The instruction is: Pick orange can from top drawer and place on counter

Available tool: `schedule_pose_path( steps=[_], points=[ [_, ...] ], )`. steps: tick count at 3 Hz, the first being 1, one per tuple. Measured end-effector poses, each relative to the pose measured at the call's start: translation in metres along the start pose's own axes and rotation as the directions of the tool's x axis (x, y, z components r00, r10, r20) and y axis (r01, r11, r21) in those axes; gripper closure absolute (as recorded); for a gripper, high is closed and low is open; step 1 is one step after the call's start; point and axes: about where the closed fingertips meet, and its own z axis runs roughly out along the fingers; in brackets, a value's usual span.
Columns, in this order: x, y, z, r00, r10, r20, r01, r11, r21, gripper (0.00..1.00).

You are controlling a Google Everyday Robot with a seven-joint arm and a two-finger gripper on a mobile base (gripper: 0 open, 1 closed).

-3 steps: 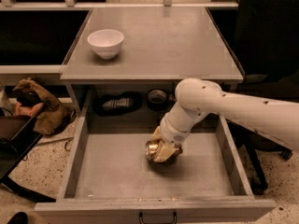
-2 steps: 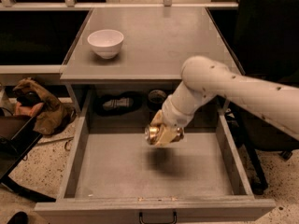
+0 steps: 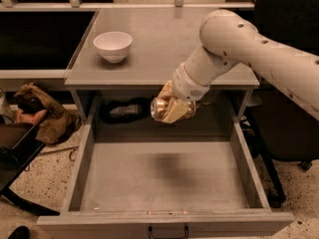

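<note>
Now the gripper (image 3: 173,110) hangs above the top drawer (image 3: 164,185), jaws clamped on the orange can (image 3: 159,108); beyond the drawer, the worktop (image 3: 164,39) bears a white bowl (image 3: 113,45).

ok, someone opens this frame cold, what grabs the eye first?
The big white arm reaching in from the right, its gripper shut on the orange can, which hangs in the air above the open top drawer, near the front edge of the counter. After that, the white bowl sitting on the counter's left side.
</note>
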Motion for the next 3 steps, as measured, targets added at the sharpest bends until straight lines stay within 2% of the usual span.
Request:
schedule_pose_path(
  steps=[2,3],
  points=[
    [-0.002,-0.005,-0.007,1.000,-0.002,-0.004,0.002,0.9999,0.012,1.00],
    [0.002,-0.029,-0.049,0.999,0.030,0.030,-0.033,0.9925,0.118,1.00]
  ],
)
